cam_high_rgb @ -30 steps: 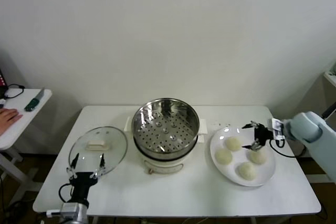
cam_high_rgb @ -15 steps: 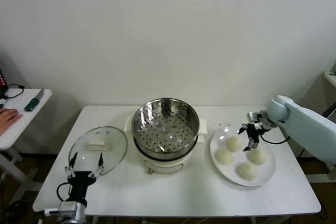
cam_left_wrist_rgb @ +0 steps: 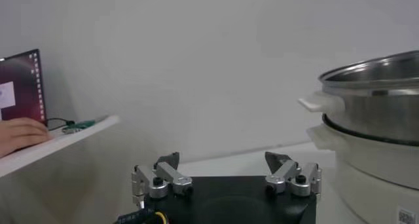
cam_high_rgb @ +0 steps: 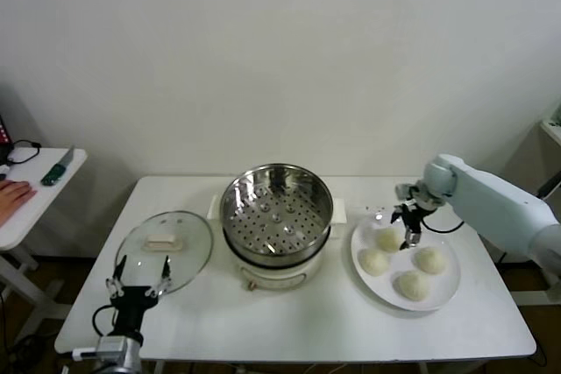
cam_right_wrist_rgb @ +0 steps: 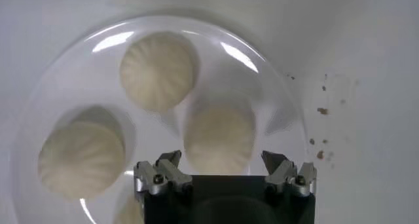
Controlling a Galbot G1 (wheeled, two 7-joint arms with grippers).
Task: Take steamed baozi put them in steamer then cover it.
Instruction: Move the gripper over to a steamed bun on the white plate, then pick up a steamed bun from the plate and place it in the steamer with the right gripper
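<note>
My right tool (cam_high_rgb: 409,228) over the baozi plate (cam_high_rgb: 445,291).
Spread, it hovers above one steamed baozi (cam_right_wrist_rgb: 219,137); my left tool (cam_high_rgb: 138,276) idles spread near the cover (cam_high_rgb: 164,250).

The steamer (cam_high_rgb: 276,216) stands mid-table (cam_high_rgb: 298,321), toward the back edge. The cover (cam_high_rgb: 164,250) lies flat on the table to its left. To the steamer's right sits a plate (cam_high_rgb: 444,291) bearing four baozi (cam_high_rgb: 388,239). The right gripper (cam_high_rgb: 409,227) hangs over the plate's back part; the left gripper (cam_high_rgb: 138,274) sits at the front left corner.
</note>
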